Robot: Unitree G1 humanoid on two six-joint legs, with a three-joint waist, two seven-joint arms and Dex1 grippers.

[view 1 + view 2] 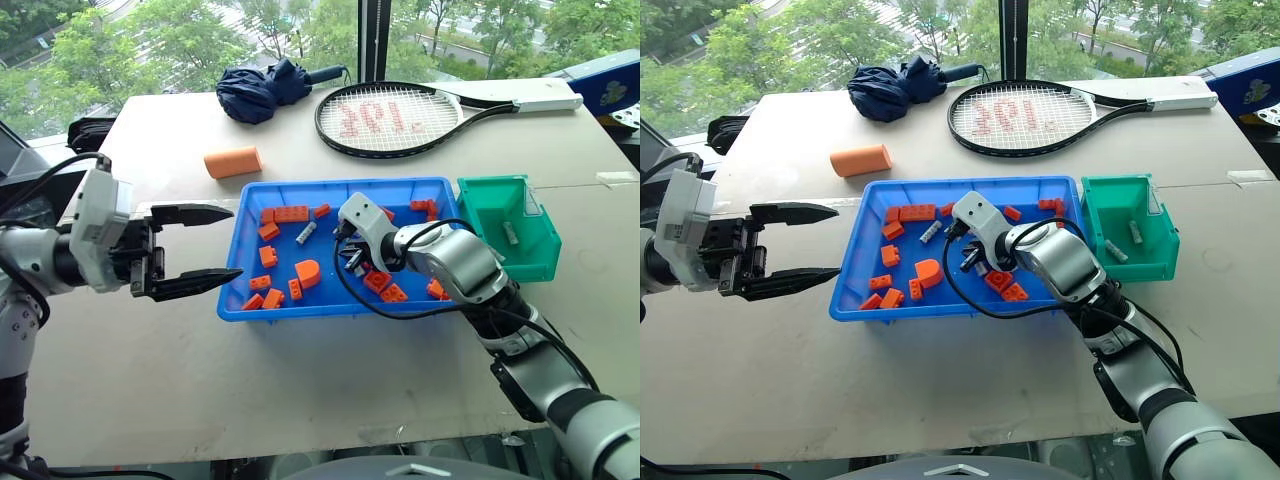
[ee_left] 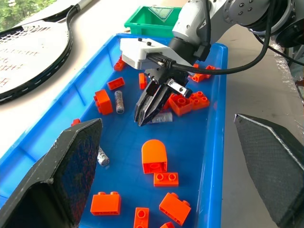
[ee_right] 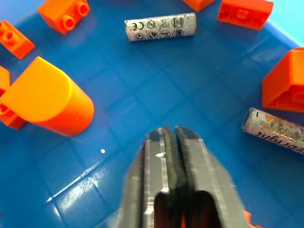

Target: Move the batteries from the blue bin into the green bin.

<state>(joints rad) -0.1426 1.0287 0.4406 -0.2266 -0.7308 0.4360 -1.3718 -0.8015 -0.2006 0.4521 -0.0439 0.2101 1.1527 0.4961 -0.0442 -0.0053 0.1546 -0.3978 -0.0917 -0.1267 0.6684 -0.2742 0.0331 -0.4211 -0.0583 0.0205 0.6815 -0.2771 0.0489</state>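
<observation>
Batteries (image 3: 160, 26) remain loose on the floor of the blue bin (image 1: 240, 265) among orange bricks (image 1: 291, 213): one lies toward the far middle, another just beside the right tool (image 2: 148, 110), and a third shows near the bin's left wall in the left wrist view. The right tool is down inside the bin with its fingers (image 3: 187, 161) clenched together, and the right wrist view shows nothing between them, so this pinch looks empty. The green bin (image 1: 1102, 200), touching the blue bin's right end, already holds at least two batteries. So the job is partly done. The left tool (image 1: 195, 245) hovers released over the surface (image 1: 300, 380), left of the blue bin.
</observation>
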